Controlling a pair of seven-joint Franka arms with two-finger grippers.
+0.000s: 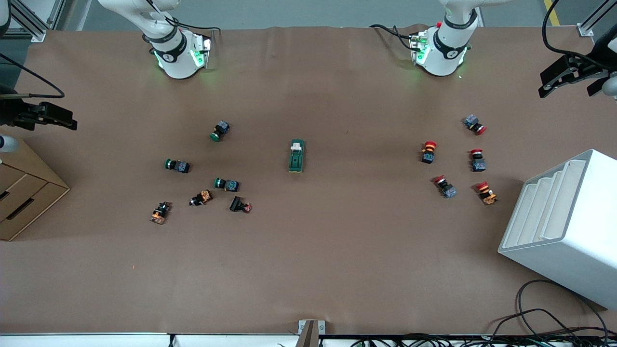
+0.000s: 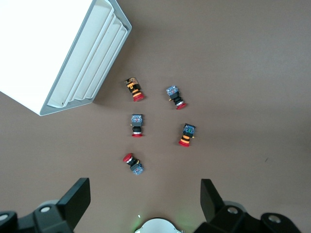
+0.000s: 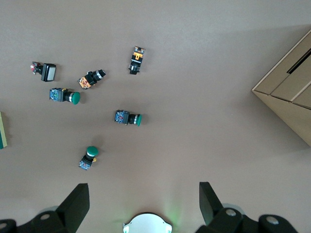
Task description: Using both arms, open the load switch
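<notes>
The load switch (image 1: 296, 155), a dark-green block with a white lever piece at its end toward the robots, lies flat at the middle of the table. Only its edge (image 3: 2, 138) shows in the right wrist view. My left gripper (image 1: 548, 85) hangs high over the table's edge at the left arm's end, open and holding nothing (image 2: 144, 201). At the right arm's end my right gripper (image 1: 71, 121) hangs over the table's edge, open and holding nothing (image 3: 144, 204). Both are well apart from the switch.
Several green and orange push-buttons (image 1: 226, 184) lie toward the right arm's end and several red ones (image 1: 446, 187) toward the left arm's end. A white stepped rack (image 1: 569, 226) and a cardboard drawer box (image 1: 24, 193) stand at the table's ends. Cables (image 1: 540, 323) lie at the near edge.
</notes>
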